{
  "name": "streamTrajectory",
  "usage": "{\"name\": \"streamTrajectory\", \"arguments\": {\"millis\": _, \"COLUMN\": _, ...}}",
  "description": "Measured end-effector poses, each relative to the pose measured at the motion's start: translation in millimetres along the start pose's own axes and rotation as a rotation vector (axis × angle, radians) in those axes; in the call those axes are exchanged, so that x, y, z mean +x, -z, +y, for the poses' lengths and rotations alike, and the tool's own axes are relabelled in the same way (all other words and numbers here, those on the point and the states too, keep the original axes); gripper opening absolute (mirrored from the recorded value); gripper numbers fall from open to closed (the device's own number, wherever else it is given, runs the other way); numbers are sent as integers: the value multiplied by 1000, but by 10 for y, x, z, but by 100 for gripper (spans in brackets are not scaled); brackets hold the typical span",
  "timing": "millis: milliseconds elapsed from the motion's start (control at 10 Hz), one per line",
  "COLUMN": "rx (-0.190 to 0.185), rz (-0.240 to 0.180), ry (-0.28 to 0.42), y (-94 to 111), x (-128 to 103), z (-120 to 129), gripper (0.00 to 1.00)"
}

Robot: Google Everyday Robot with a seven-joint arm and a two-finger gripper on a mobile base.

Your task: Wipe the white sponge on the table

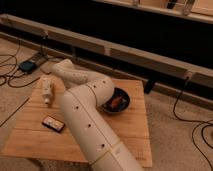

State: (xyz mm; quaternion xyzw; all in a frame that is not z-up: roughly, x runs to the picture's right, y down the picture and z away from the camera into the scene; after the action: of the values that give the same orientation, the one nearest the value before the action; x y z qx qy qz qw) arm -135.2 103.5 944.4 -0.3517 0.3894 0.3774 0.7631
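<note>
Dim flooring strewn with cables surrounds the low plank table (pixel 30 137); the robot's white arm (pixel 87 120) sweeps up from the foreground and bends left across the top; its pincer (pixel 54 71), clenched, is hidden behind the arm, over the table's middle; what it grips, if anything, cannot be made out; the white sponge is hidden from this view, so its position and long axis cannot be told; a white bottle (pixel 46 90), a dark bowl (pixel 122 96) and a dark packet (pixel 53 123) lie nearby.
</note>
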Motion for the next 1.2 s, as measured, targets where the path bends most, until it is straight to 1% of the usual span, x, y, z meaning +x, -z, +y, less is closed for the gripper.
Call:
{"name": "streamTrajectory", "arguments": {"millis": 100, "rx": -11, "rz": 6, "ry": -21, "y": -51, "x": 60, "z": -126, "gripper": 0}}
{"name": "streamTrajectory", "arguments": {"millis": 200, "rx": -21, "rz": 7, "ry": -33, "y": -90, "x": 106, "z": -196, "gripper": 0}}
{"name": "streamTrajectory", "arguments": {"millis": 500, "rx": -45, "rz": 21, "ry": -39, "y": -222, "x": 302, "z": -299, "gripper": 0}}
{"name": "streamTrajectory", "arguments": {"millis": 700, "rx": -52, "rz": 27, "ry": -21, "y": -279, "x": 413, "z": -273, "gripper": 0}}
{"name": "streamTrajectory", "arguments": {"millis": 900, "rx": -48, "rz": 34, "ry": 13, "y": -331, "x": 550, "z": -194, "gripper": 0}}
{"name": "streamTrajectory", "arguments": {"millis": 1100, "rx": -52, "rz": 34, "ry": 50, "y": -339, "x": 658, "z": -97, "gripper": 0}}
{"name": "streamTrajectory", "arguments": {"millis": 1200, "rx": -48, "rz": 28, "ry": 75, "y": -319, "x": 708, "z": -21, "gripper": 0}}
